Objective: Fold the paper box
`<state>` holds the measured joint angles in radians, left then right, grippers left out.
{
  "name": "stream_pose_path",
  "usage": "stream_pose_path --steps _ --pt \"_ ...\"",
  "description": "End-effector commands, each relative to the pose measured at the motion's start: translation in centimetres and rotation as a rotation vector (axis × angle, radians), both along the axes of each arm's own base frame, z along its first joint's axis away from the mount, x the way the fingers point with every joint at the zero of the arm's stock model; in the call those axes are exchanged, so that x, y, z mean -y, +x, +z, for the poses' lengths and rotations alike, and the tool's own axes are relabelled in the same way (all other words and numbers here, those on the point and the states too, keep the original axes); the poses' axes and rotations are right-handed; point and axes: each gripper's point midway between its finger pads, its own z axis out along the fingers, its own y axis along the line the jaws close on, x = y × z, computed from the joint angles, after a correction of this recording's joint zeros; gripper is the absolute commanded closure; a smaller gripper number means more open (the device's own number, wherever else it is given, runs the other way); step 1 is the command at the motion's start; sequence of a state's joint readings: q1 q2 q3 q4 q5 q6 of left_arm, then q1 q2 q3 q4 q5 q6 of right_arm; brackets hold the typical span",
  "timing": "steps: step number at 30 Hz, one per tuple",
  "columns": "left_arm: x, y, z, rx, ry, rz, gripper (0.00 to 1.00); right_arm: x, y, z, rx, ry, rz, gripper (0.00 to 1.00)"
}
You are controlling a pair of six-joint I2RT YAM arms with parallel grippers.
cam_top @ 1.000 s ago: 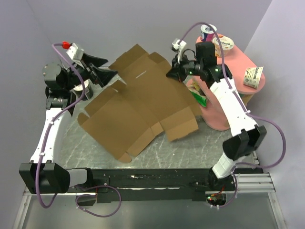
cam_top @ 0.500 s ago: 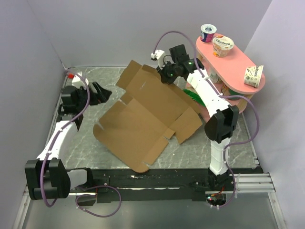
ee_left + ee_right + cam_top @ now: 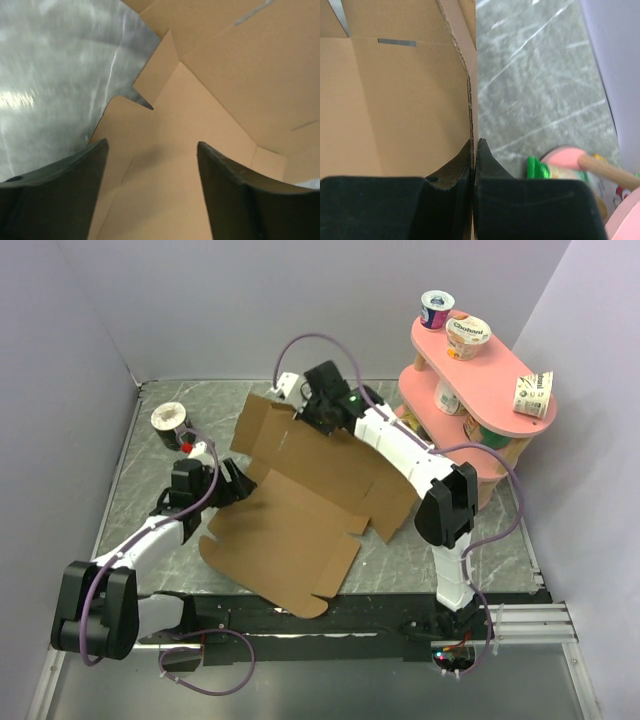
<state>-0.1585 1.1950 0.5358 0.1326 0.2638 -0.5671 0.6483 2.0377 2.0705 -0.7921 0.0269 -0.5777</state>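
The paper box (image 3: 300, 505) lay unfolded at the frame's centre. The right gripper (image 3: 474, 144) pinched its upper edge. The left gripper (image 3: 151, 146), spread wide, probably needed to take the left flap squarely before folding.

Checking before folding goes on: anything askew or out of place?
The paper box lies unfolded and skewed, its near corner jutting past the front edge of the table, its far edge pinched in the right gripper. On the pink shelf a small carton lies on its side.
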Motion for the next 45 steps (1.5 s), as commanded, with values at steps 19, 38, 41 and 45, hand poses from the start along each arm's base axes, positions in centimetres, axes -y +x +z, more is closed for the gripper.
stream_pose_path --steps 19,38,41,45 --pt "2.5 -0.7 -2.6 0.063 -0.053 -0.019 0.49 -3.3 -11.3 1.8 0.175 -0.055 -0.081 1.00" --pt "3.3 1.5 -1.5 0.235 -0.005 -0.050 0.41 -4.0 -12.5 0.0 0.122 0.008 -0.080 1.00" --pt "3.6 1.8 -2.3 0.193 -0.003 -0.055 0.43 -4.0 -12.4 -0.1 0.121 0.004 -0.085 1.00" --pt "4.0 1.2 -3.0 0.177 -0.023 -0.082 0.54 -4.1 -12.1 -0.1 0.119 0.011 -0.088 1.00"
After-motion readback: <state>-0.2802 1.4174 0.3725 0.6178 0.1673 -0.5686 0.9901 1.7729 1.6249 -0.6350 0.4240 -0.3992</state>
